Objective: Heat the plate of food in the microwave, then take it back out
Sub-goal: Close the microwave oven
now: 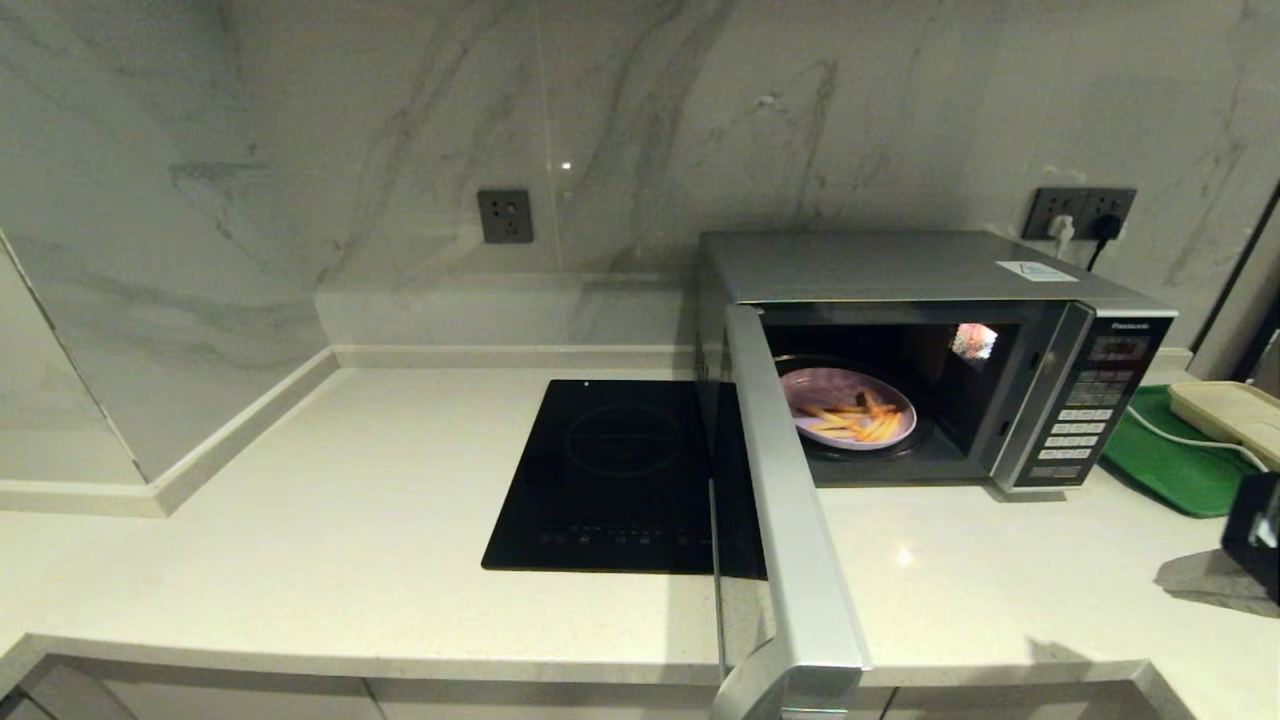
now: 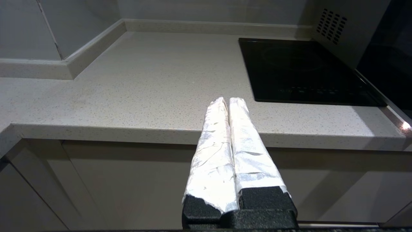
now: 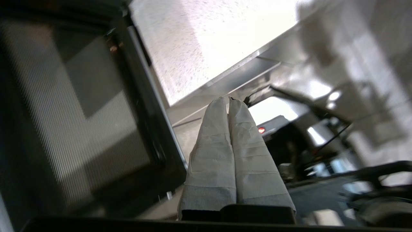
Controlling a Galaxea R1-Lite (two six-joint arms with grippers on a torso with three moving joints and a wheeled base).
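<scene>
Silver box: you see the big silver microwave (image 1: pixel 930 350) on the pale stone counter (image 1: pixel 300 520), near the right end, with its dark glass door (image 1: pixel 790 520) swung wide open toward you.
Lilac plate: the round pale-lilac plate of orange-yellow fries (image 1: pixel 848 407) sits flat inside the microwave, near the middle of the floor.
Done so far: you can judge that the plate is in.
Left to do: you need the door shut, the heating started on the dark button panel (image 1: pixel 1090 405), then the door opened and the plate taken back out.
Which way it points: the plate is round, so it has no long side. The fries lie flat and cross each other, most of them running side to side.
Right gripper (image 3: pixel 229 100): its two white-wrapped fingers are pressed together with nothing between them. It is well above the counter, off to the right of the open door.
Left gripper (image 2: pixel 228 100): its wrapped fingers are also pressed together and empty. It waits in front of the counter edge, left of the flat black cooktop (image 1: pixel 620 470).
</scene>
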